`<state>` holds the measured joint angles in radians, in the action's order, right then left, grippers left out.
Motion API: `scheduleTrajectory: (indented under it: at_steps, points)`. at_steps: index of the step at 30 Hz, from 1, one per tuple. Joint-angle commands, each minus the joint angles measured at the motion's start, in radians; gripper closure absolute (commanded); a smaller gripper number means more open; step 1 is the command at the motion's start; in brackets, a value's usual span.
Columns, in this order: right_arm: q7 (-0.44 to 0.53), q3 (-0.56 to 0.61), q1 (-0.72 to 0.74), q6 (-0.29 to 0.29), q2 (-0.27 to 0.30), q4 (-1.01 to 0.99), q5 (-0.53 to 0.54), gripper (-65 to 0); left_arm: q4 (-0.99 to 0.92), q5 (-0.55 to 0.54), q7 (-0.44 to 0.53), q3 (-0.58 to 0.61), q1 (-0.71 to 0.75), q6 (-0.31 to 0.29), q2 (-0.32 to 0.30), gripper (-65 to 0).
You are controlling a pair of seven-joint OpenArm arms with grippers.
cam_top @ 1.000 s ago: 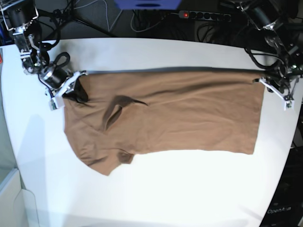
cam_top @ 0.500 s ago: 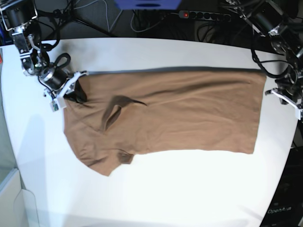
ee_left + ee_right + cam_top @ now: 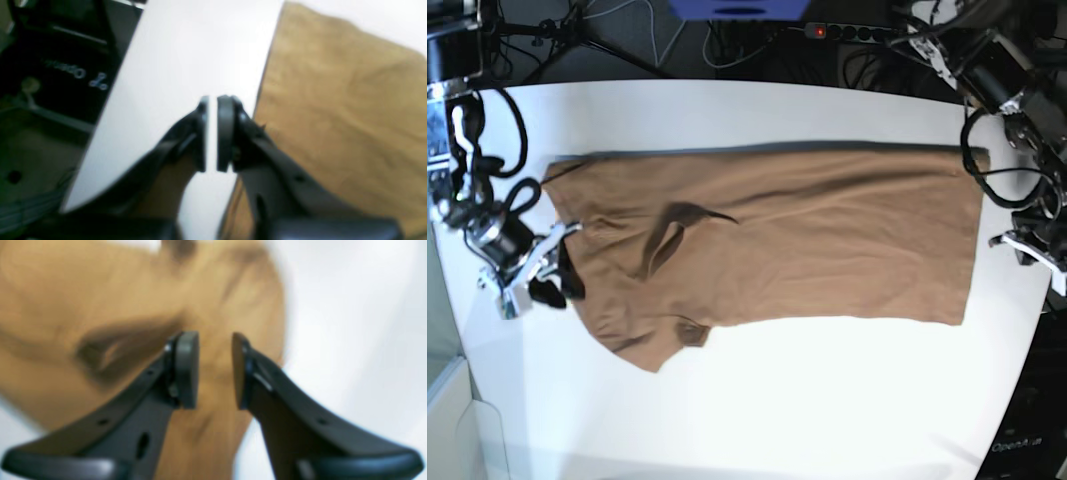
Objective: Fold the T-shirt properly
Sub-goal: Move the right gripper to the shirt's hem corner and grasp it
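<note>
A tan T-shirt (image 3: pixel 807 240) lies flat on the white bench (image 3: pixel 827 400); the left pincer (image 3: pixel 211 133) and right pincer (image 3: pixel 215 370) both hang parted, grasping nothing.

You had the T-shirt (image 3: pixel 787 240) lying flat across the white surface (image 3: pixel 827 400), folded lengthwise into a long tan band with its far edge straight and a sleeve jutting toward the near edge at the base view's left. A dark crease crossed the cloth near that end. Your right gripper (image 3: pixel 527 280) sat at the shirt's left end, just beside the cloth. Your left gripper (image 3: pixel 1034 247) stood off the shirt's right end, apart from it, near the surface's edge. A power strip (image 3: pixel 859 32) lay behind.
</note>
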<state>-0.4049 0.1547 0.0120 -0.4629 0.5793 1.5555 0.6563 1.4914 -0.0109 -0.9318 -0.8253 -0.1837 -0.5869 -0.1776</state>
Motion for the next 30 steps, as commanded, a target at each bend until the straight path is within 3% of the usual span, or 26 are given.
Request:
scheduleTrajectory:
  at_steps: [1, 5, 8, 12, 17, 23, 27, 30]
  points:
    - [-0.015, -0.010, 0.070, -0.041, 0.014, -0.023, 0.007, -22.1, -0.013, -0.010, 0.018, 0.021, -0.032, 0.002, -0.012, -11.0]
    - [-0.124, -0.004, 0.314, -0.118, -0.015, -0.234, 0.003, -22.5, -0.068, -0.010, 0.026, 0.056, -0.073, 0.006, -0.012, -17.9]
    - [-0.111, 0.053, 0.498, -0.235, -0.054, -0.479, -0.086, -22.5, -0.074, -0.010, 0.017, 0.057, -0.090, 0.008, -0.007, -18.0]
    - [-0.021, 0.089, 0.662, -0.235, -0.146, -0.769, -0.290, -22.5, -0.074, -0.010, 0.017, 0.057, -0.086, 0.008, -0.004, -18.0]
    - [0.137, 0.084, 0.756, -0.235, -0.246, -1.005, -0.468, -22.6, -0.076, -0.008, 0.015, 0.054, -0.081, 0.008, -0.010, -18.0]
    - [0.263, 0.084, 0.797, -0.235, -0.282, -1.137, -0.504, -23.5, -0.074, -0.008, 0.015, 0.053, -0.052, 0.008, -0.012, -18.0]
    - [0.312, 0.087, 0.797, -0.235, -0.282, -1.148, -0.505, -34.0, -0.068, -0.008, 0.015, 0.054, -0.020, 0.008, -0.006, -18.0]
    - [0.329, 0.089, 0.794, -0.235, -0.279, -1.148, -0.505, -36.7, -0.067, -0.008, 0.017, 0.056, 0.000, 0.008, -0.003, -18.0]
